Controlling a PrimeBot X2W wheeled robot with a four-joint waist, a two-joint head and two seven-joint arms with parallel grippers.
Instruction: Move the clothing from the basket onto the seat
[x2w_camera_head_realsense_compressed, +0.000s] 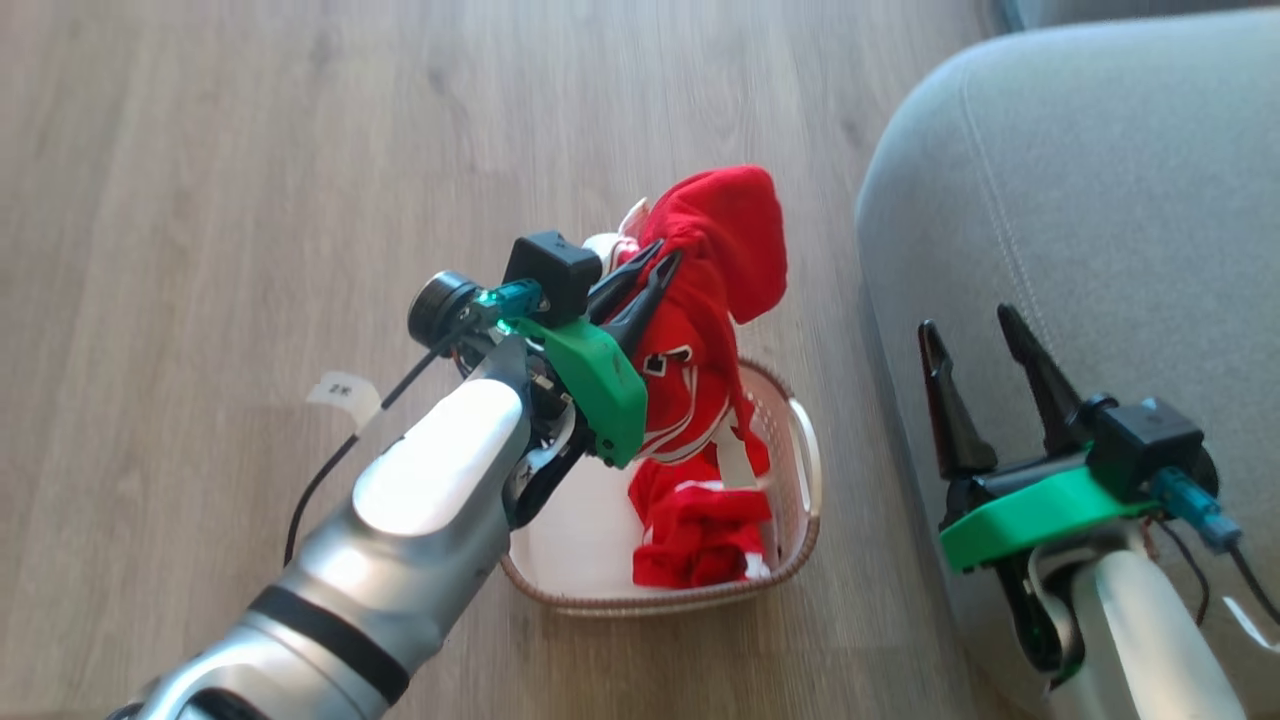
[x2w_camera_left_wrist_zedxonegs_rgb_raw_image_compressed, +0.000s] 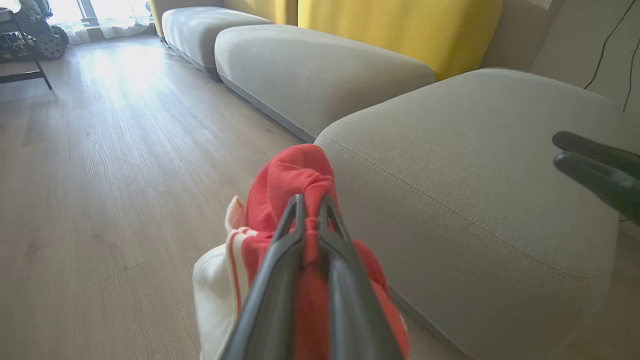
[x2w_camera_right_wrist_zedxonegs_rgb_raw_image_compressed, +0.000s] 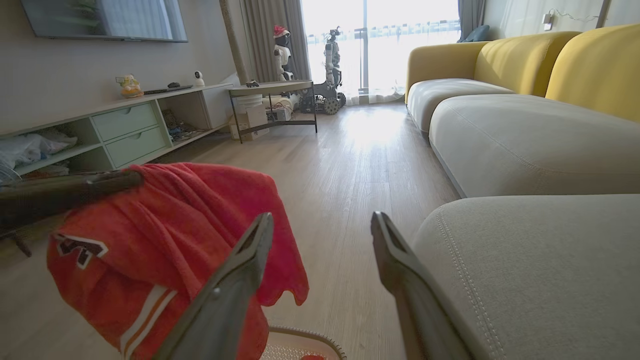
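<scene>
1. Red soft fabric with white stripes and a dark letter mark: one red garment (x2w_camera_head_realsense_compressed: 725, 250) is up in the air, bunched into a rounded hump above the grip.
2. Left gripper (x2w_camera_head_realsense_compressed: 668, 252) has its dark fingers pinched narrow on that fabric.
3. It hangs with its long axis downward, lower end pointing at the basket (x2w_camera_head_realsense_compressed: 640, 603), an oval of white perforated plastic with a brown woven-look rim, standing on the wood-grain floor (x2w_camera_head_realsense_compressed: 250, 150).
4. A second garment (x2w_camera_head_realsense_compressed: 700, 535) lies crumpled inside the basket.
5. Grey woven seat (x2w_camera_head_realsense_compressed: 1100, 200), with a rounded corner and a stitched seam, sits just beside the basket.
6. Right gripper (x2w_camera_head_realsense_compressed: 967, 320) hovers at the seat's edge, fingers wide, holding nothing.
</scene>
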